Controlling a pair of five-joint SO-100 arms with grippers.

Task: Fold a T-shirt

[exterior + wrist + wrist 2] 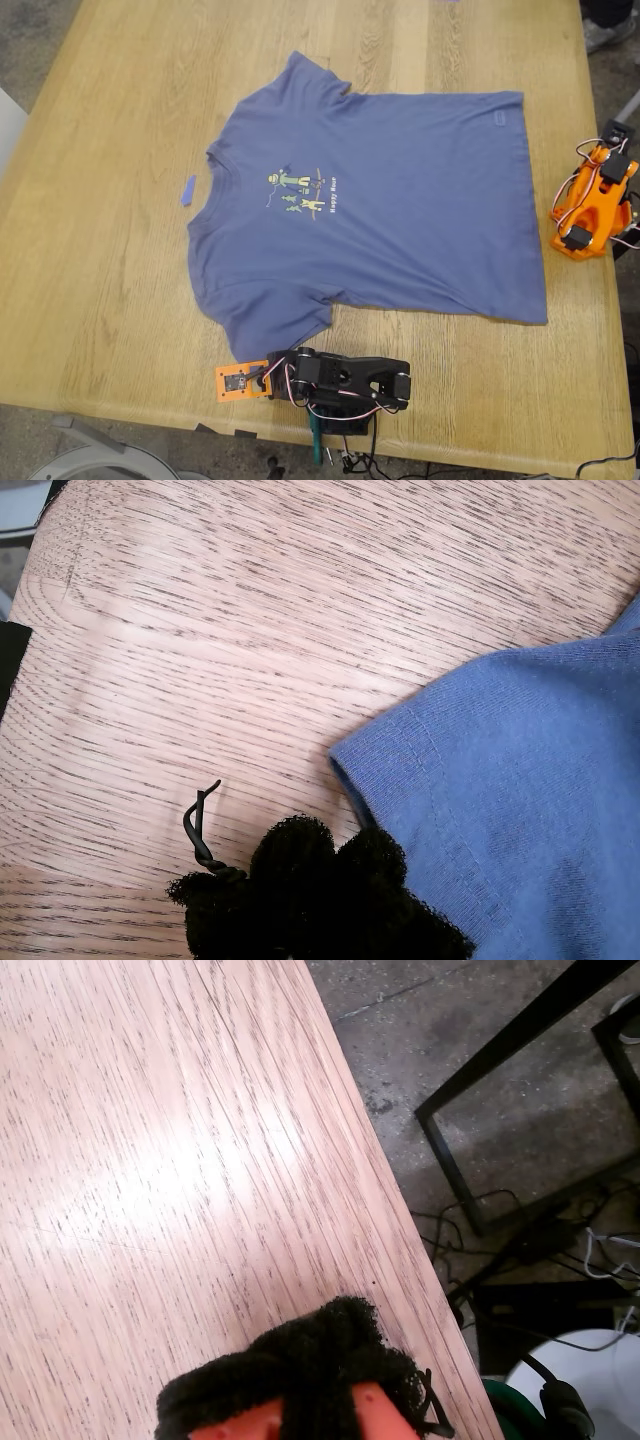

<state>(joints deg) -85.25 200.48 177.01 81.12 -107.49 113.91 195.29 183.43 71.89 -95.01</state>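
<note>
Cotton, periwinkle blue: the T-shirt [400,200] lies spread flat, chest up, in the middle of the wooden table [100,250]. In the exterior view the collar is toward the left and the hem toward the right.
Print: small green-and-yellow cartoon figures [298,190] sit on the chest with a short line of yellow text beside them. We cannot read the letters with any certainty.
Hem tag: a small outlined patch [500,117] sits near the hem corner. Any writing on it is too small to read.
Loose strip: a tiny blue strip [188,190] lies on the wood just beside the collar, apart from the shirt.
Exterior view only: the whole shirt, the strip and both arms show here. One arm is at the near table edge, the other at the exterior view's right.
First wrist view only: the stitched cuff of one sleeve [420,780] shows close up, lying on the wood grain [200,630].
Our first gripper [243,381]: it is just beside that sleeve. Its black fuzzy padding [310,900] nearly touches the cuff, and we cannot tell whether the fingers are parted or closed.
Second wrist view only: the table's edge [390,1220] shows with grey floor [480,1020], cables [560,1240] and a black frame [520,1050] beyond. No shirt shows here.
Our second gripper [300,1390]: it is over bare wood near that edge, well apart from the shirt. We cannot tell its finger state either.
</note>
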